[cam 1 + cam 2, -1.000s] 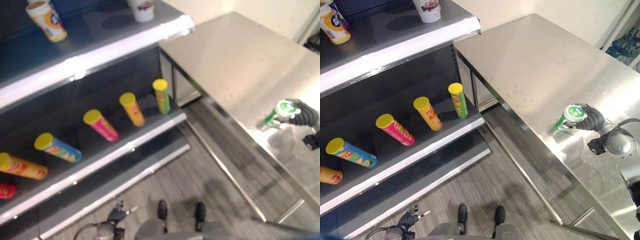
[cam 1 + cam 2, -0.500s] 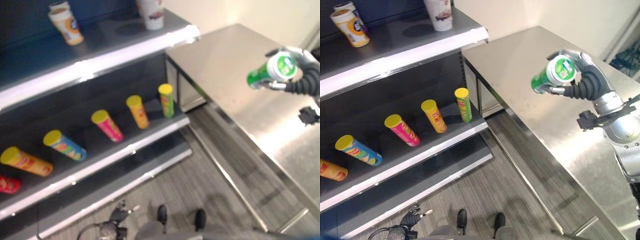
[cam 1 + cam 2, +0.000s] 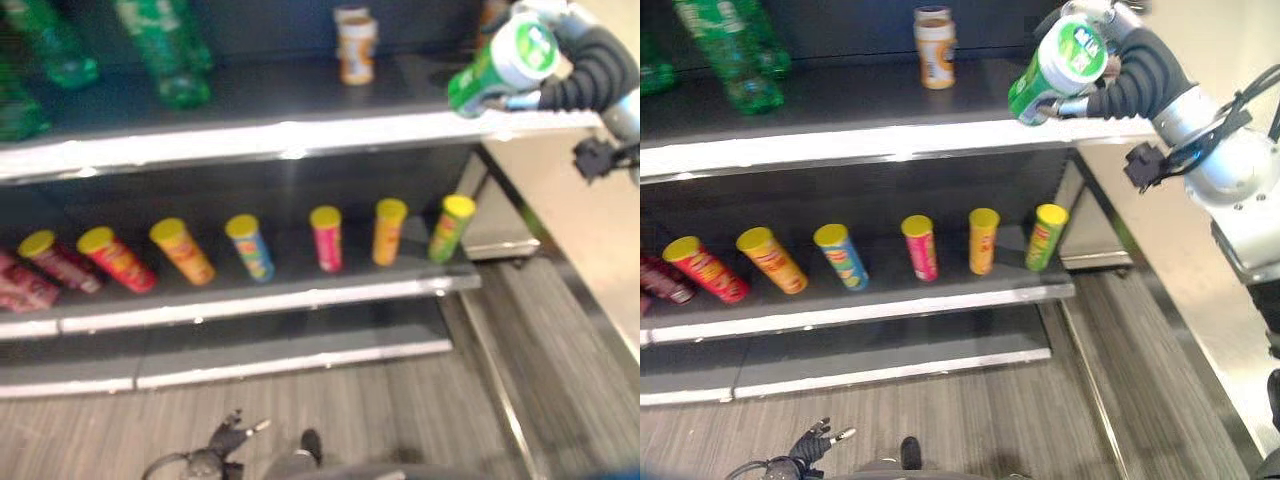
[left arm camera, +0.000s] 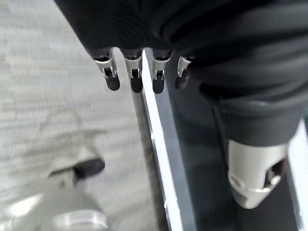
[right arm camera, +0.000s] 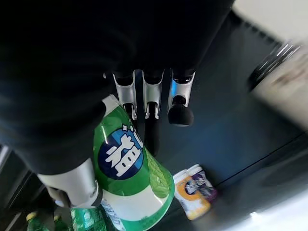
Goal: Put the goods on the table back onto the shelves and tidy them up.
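The right hand (image 3: 1120,70) is raised at about one o'clock in the head views, its arm reaching up from the lower right with the dark ribbed wrist bent toward the shelving. Its fingers (image 5: 144,103) and thumb are curled round a green can with a white lid (image 3: 1058,68), gripping it by the body; the can is tilted, lid facing up toward the camera and base pointing down toward the upper shelf (image 3: 840,135). The can hangs in the air over the right end of that shelf's front edge, not resting on it. On the upper shelf, at about twelve o'clock, stands an orange-and-white cup (image 3: 934,47), and at ten to eleven o'clock lie several green bottles (image 3: 735,50). The lower shelf (image 3: 860,305) carries a row of tall snack tubes with yellow lids (image 3: 919,247), running from nine o'clock to about three o'clock of the shelf, each standing upright and set apart from its neighbour. The steel table (image 3: 600,240) lies at three o'clock, beside the shelving. The left hand (image 4: 139,79) hangs low at about seven o'clock over the grey floor (image 3: 970,420), fingers straight and loosely spread, holding nothing.
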